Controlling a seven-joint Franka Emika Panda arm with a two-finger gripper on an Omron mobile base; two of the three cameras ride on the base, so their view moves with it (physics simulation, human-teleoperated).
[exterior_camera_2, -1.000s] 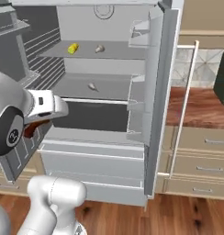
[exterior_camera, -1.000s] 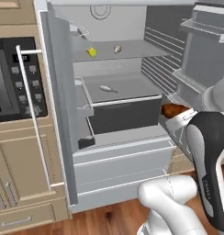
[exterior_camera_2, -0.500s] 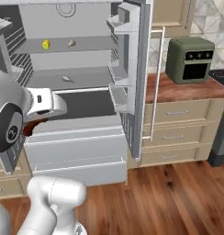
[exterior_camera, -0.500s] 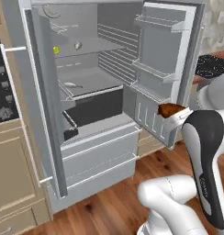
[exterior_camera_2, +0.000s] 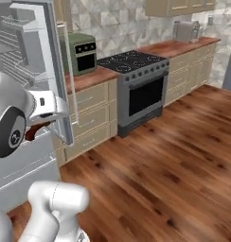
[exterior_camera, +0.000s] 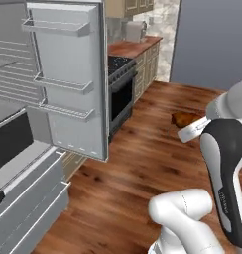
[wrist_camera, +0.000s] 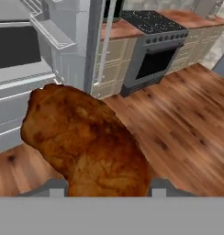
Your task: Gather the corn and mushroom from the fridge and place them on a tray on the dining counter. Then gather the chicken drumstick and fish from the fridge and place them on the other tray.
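Hand view: gripper [wrist_camera: 107, 190] part-open, clamped on chicken drumstick [wrist_camera: 86, 142], right of fridge door [wrist_camera: 81, 41]; right base view adds stove [exterior_camera_2: 136, 85].

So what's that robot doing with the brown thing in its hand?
The white robot arm is carrying a roasted chicken drumstick in its gripper, closed on it. The base has swung away from the fridge: a moment ago the cameras faced the open shelves, now they look across the wooden floor toward the stove. The fridge door hangs open. No tray is in sight yet, so the drumstick is still on its way.
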